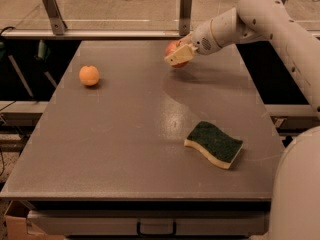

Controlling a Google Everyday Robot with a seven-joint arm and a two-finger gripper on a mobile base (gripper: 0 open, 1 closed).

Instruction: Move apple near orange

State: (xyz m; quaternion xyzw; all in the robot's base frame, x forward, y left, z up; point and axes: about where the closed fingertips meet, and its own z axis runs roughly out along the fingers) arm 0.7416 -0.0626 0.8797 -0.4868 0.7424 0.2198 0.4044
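The red apple (pixel 174 49) is at the far right part of the grey table (pixel 125 149), mostly covered by my gripper (pixel 179 55), which is shut on it. The apple seems lifted slightly above the surface; its shadow lies just below. The small orange (pixel 89 75) rests on the table at the far left, well apart from the apple. My white arm (pixel 250 19) reaches in from the upper right.
A green and yellow sponge (pixel 214 144) lies on the table at the right front. Three metal posts (pixel 52 10) and a rail stand along the far edge. My robot body (pixel 300 184) fills the lower right corner.
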